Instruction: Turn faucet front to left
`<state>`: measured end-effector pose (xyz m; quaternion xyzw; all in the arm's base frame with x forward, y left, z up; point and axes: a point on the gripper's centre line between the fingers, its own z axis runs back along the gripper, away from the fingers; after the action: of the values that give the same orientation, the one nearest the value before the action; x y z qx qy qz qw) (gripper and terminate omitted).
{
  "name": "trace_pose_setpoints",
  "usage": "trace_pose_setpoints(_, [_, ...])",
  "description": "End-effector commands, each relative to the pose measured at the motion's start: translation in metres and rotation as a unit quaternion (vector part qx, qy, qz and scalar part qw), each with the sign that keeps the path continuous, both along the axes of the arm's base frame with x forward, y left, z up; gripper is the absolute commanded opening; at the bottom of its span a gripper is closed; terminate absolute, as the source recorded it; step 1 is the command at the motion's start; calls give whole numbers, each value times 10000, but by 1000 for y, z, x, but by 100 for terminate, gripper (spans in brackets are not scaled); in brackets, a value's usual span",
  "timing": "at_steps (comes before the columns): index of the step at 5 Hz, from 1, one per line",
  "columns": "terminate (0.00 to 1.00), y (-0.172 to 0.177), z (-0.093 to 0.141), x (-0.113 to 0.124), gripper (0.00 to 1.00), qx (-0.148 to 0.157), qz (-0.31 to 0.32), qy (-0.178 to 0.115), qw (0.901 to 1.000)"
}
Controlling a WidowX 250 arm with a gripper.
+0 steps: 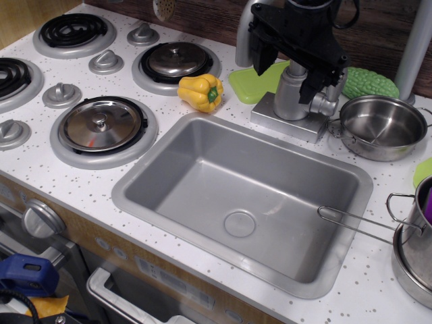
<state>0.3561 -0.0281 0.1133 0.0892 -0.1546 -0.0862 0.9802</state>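
The matte silver-grey faucet stands on its rectangular plate behind the sink. Its stubby lever sticks out to the right. Its curved spout shows just left of the arm and points left, toward the stove. My black gripper hangs over the faucet's column. One finger is next to the spout and the other is on the column's right side. The fingers stand apart. The top of the spout is hidden behind the gripper.
A yellow toy pepper lies left of the faucet and a green plate behind it. A steel pot sits right of the faucet and a green vegetable behind that. A strainer handle reaches over the sink's right rim. A grey pole stands back right.
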Motion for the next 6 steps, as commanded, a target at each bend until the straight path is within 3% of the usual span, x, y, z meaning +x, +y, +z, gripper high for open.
trace_pose_setpoints(1, [0,20,15,12,100,26,-208,-303,9993])
trace_pose_setpoints(6, [0,64,11,45,100,109,-716,-527,9960])
